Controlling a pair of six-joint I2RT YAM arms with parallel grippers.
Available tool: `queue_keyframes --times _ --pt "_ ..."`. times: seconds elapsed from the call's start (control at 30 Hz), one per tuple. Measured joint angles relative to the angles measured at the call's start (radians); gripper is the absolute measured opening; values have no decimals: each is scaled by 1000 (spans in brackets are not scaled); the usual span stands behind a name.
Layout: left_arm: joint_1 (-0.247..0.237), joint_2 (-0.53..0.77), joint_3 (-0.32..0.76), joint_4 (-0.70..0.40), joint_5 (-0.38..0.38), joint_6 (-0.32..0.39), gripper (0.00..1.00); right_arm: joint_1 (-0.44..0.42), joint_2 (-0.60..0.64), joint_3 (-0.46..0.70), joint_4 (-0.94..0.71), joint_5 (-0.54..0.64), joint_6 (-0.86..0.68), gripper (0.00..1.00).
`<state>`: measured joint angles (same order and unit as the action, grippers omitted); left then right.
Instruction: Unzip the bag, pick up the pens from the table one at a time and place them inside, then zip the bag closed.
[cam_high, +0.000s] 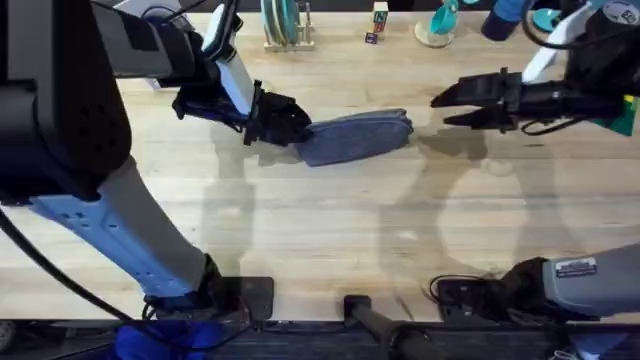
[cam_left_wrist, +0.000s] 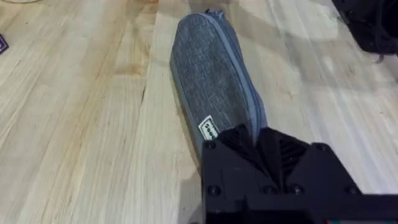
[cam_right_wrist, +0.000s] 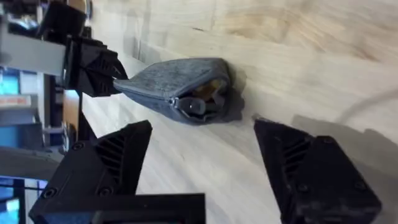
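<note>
Between the grippers, the bag (cam_high: 357, 136) seems pinched by the left gripper (cam_high: 296, 128).

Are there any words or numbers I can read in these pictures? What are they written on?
None can be read for sure.
White tag on the bag: dark letters, too blurred and partly hidden.
White sticker on the right arm's base: print too small.
Small blocks at the table's far edge: markings too small.

bag (cam_high: 358, 136) mid-table (cam_high: 320, 240) | left fingers (cam_high: 300, 128) at its left end (gripping)
</note>
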<state>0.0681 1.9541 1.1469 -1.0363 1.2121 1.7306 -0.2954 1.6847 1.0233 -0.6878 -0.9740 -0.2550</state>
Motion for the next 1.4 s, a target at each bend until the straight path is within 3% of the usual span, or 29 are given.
queue_keyframes --times 0.4,1.03,1.4 --pt "0 0 0 0 0 0 42 93 70 0 137 -18 32 995" --pt "0 0 0 1 0 -3 42 215 101 -1 223 -22 167 995" --pt "0 0 0 1 -2 -3 42 220 101 -1 226 -72 204 995"
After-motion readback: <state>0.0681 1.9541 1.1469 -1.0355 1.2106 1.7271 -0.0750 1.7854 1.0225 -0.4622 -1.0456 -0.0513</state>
